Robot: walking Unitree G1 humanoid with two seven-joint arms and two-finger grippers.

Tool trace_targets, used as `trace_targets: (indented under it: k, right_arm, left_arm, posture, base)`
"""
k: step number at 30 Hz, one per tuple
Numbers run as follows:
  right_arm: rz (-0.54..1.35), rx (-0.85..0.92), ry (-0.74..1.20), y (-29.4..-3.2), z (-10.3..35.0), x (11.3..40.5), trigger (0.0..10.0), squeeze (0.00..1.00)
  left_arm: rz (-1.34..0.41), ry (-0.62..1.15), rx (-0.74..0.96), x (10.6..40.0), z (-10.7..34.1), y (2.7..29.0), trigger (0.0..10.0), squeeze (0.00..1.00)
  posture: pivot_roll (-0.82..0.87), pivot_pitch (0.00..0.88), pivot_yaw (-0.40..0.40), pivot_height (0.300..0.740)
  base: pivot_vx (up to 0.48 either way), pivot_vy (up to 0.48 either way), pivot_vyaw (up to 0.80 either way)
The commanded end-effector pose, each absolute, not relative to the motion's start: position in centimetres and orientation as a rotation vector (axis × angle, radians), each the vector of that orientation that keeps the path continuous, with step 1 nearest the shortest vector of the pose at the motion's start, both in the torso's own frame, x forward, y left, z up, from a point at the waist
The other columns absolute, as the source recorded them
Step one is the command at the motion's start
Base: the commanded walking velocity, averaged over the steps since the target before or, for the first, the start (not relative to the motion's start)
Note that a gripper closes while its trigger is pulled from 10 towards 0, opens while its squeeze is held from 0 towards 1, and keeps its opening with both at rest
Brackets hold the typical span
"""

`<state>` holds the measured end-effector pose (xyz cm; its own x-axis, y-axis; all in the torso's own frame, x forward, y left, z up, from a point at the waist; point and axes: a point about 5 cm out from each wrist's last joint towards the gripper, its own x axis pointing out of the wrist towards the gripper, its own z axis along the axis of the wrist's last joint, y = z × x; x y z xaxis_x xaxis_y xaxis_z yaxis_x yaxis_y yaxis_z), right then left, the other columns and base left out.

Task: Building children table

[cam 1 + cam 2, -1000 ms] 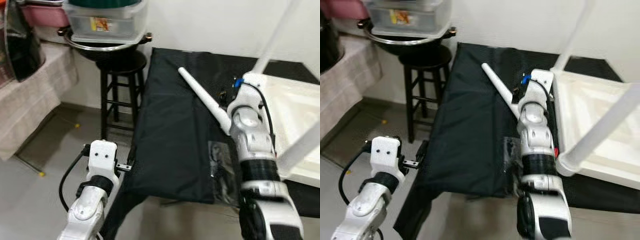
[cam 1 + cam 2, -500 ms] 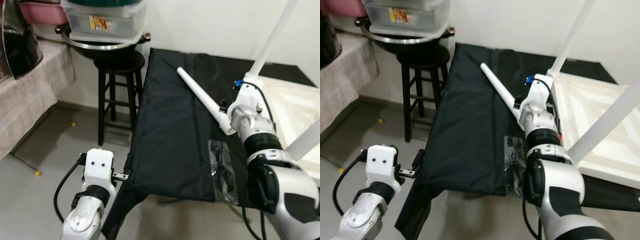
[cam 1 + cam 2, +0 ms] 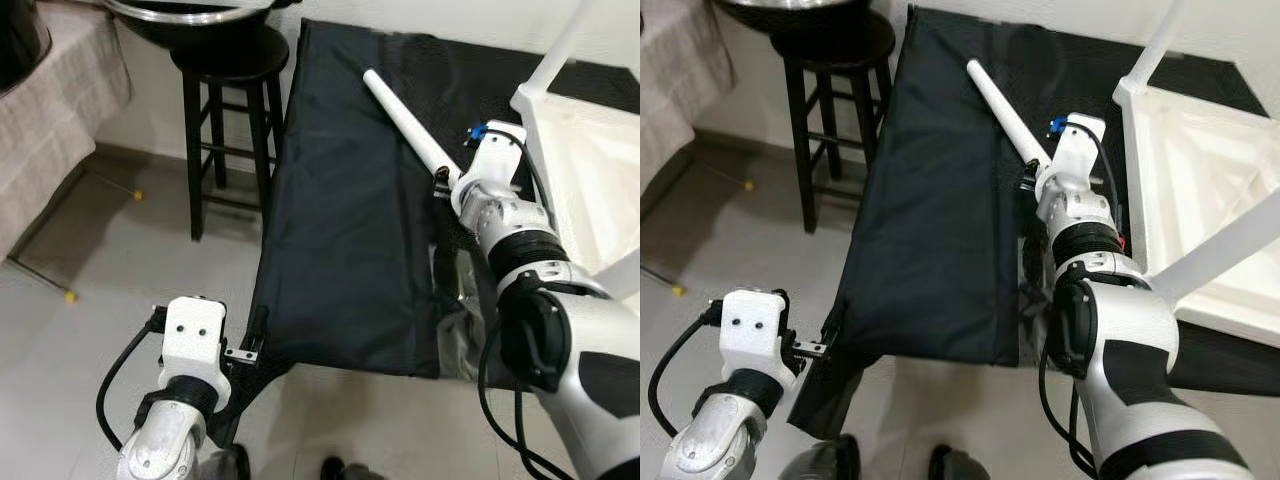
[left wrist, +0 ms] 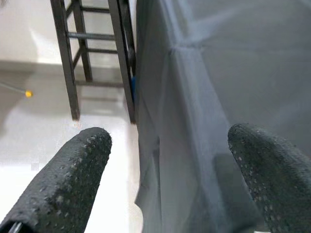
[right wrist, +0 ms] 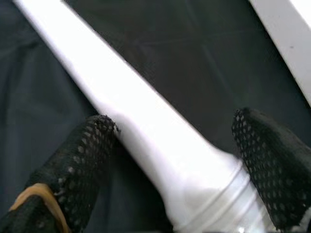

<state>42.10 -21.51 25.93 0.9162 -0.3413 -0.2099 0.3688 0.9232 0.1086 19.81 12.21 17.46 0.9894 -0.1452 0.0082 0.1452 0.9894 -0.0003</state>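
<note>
A white table leg (image 3: 408, 122) lies slantwise on the black cloth-covered table (image 3: 340, 230). My right gripper (image 5: 172, 162) is open and straddles the leg's thick end (image 5: 204, 194). One finger (image 5: 80, 162) rests against the leg; the other stands apart from it. The right wrist (image 3: 497, 160) hovers over that end. To the right lies the upturned white tabletop (image 3: 1200, 170), with two legs (image 3: 1225, 255) sticking up from it. My left gripper (image 4: 170, 179) hangs open and empty, low beside the cloth's front left corner (image 3: 262, 345).
A black stool (image 3: 225, 110) carrying a metal bowl (image 3: 190, 10) stands left of the table. A beige-covered surface (image 3: 60, 100) is at the far left. A clear plastic bag (image 3: 455, 325) lies near the cloth's front edge. Grey floor (image 3: 90, 260) stretches to the left.
The whole view has tipped downward. My right arm is still over the leg's thick end. The left arm has hardly shifted.
</note>
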Motion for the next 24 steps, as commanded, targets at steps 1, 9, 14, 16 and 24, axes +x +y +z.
trace_targets:
  k: [1, 9, 14, 16, 24]
  right_arm:
    - [-0.403, 0.186, 0.221, -22.3, 25.2, 41.9, 10.0, 0.00]
    - [-0.410, 0.299, 0.313, -22.5, 23.2, 41.5, 10.0, 0.00]
    - [-0.363, 0.391, 0.410, -21.4, 21.2, 41.2, 10.0, 0.00]
    - [-0.350, 0.409, 0.440, -20.9, 20.5, 41.1, 10.0, 0.00]
    - [-0.188, 0.411, 0.539, -17.1, 19.4, 41.2, 10.0, 0.00]
  left_arm:
    - [-0.145, 0.003, -0.019, 19.1, 17.9, 11.9, 10.0, 0.00]
    - [-0.134, 0.022, -0.029, 18.6, 18.1, 12.1, 10.0, 0.00]
    - [-0.132, 0.041, -0.035, 18.3, 17.9, 12.1, 10.0, 0.00]
    - [-0.130, 0.046, -0.038, 18.2, 17.9, 12.1, 10.0, 0.00]
    - [-0.119, 0.071, -0.044, 17.9, 18.0, 12.2, 10.0, 0.00]
  posture:
    - [0.11, 0.384, -0.133, 0.740]
    - [0.10, 0.405, -0.126, 0.740]
    - [0.10, 0.413, -0.125, 0.740]
    - [0.10, 0.417, -0.125, 0.740]
    - [0.10, 0.410, -0.126, 0.740]
  base:
    - [0.000, 0.000, 0.00]
    - [0.000, 0.000, 0.00]
    - [0.000, 0.000, 0.00]
    - [0.000, 0.000, 0.00]
    - [0.000, 0.000, 0.00]
